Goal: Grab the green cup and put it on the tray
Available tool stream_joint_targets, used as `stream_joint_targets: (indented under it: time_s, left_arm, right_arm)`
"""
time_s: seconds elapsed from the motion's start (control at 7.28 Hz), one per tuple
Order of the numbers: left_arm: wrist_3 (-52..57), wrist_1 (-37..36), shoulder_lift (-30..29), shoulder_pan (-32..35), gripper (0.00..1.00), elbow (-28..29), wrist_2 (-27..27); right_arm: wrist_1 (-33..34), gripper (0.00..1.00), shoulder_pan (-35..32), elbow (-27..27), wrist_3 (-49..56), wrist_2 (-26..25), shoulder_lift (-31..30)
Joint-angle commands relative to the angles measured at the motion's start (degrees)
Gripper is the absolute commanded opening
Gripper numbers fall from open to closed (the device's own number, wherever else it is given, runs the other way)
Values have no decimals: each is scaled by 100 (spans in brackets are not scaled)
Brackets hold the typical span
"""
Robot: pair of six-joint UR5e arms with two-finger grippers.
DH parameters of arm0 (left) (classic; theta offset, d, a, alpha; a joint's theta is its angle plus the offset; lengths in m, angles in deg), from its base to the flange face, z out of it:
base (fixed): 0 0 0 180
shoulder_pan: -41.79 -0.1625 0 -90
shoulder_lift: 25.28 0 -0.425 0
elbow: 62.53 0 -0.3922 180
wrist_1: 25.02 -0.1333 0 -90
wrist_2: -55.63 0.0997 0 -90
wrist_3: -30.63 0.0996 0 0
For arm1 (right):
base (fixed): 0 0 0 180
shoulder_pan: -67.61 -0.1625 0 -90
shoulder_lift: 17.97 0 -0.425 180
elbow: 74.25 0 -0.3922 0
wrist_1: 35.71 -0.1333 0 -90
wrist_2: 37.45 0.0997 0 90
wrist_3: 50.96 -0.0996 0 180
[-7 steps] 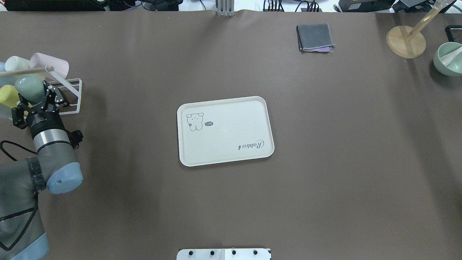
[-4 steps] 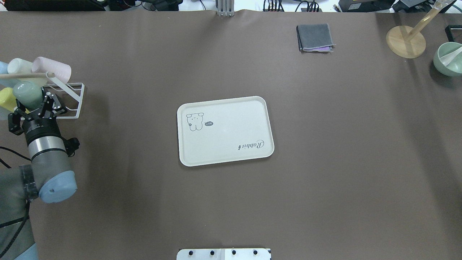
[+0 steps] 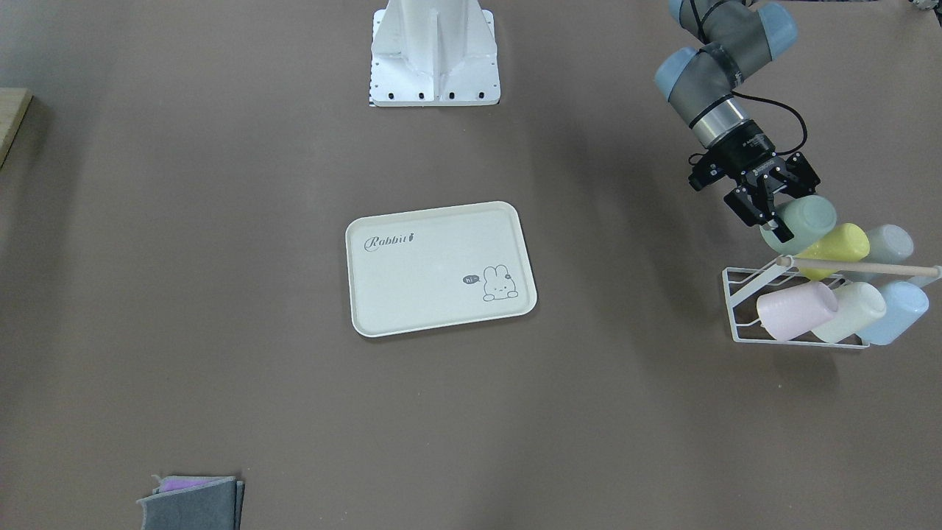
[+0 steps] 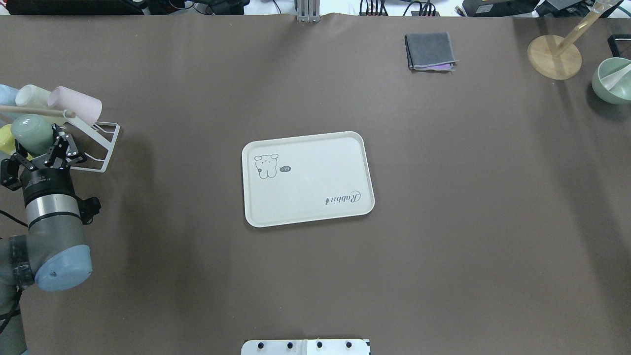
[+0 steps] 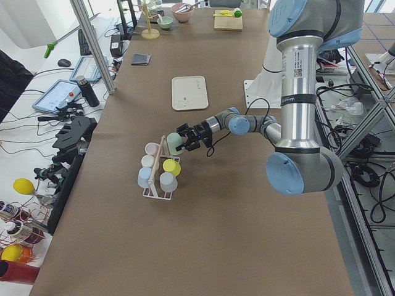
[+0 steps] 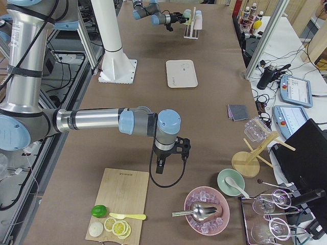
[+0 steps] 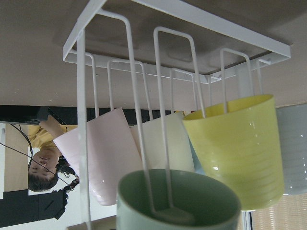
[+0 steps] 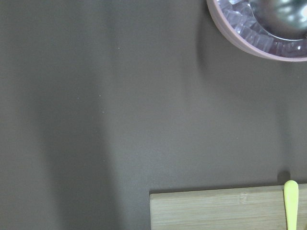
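The green cup [image 4: 29,132] lies tilted at the near end of a white wire cup rack [image 4: 101,165] at the table's left edge. My left gripper [image 4: 38,145] is shut on the green cup [image 3: 808,219]. In the left wrist view a rack prong still stands inside the cup's mouth [image 7: 177,206]. The cream tray [image 4: 315,162] with the bunny drawing lies bare at mid-table, well to the right of the cup; it also shows in the front-facing view [image 3: 427,287]. My right gripper [image 6: 159,167] hangs over the table far from the tray; I cannot tell whether it is open or shut.
The rack also holds a pink cup [image 3: 791,309], a whitish-mint cup [image 3: 850,311], light blue cups [image 3: 894,313] and a yellow cup [image 3: 835,246] under a wooden bar [image 3: 854,266]. A grey cloth [image 4: 430,51], wooden stand [image 4: 554,56] and green bowl [image 4: 613,81] sit far right.
My left gripper has moved left and back toward the robot with the green cup in it. The rack has shifted and tilted a little to the right.
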Motion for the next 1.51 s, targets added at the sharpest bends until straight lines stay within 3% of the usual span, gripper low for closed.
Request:
stream_joint_targets:
  time_s: [0.0, 0.55, 0.82, 1.37]
  left_arm:
    - [78, 109, 35, 33, 0, -148, 35]
    - [78, 242, 113, 323, 0, -578, 44]
    - [113, 775, 149, 297, 0, -570, 263]
    - [113, 2206, 219, 236, 0, -544, -481]
  right_arm:
    - [4, 100, -2, 7, -1, -1, -5]
    - [4, 100, -10, 24, -10, -1, -49]
    - [4, 100, -19, 24, -1, -1, -49]
    - [4, 100, -11, 24, -1, -1, -49]
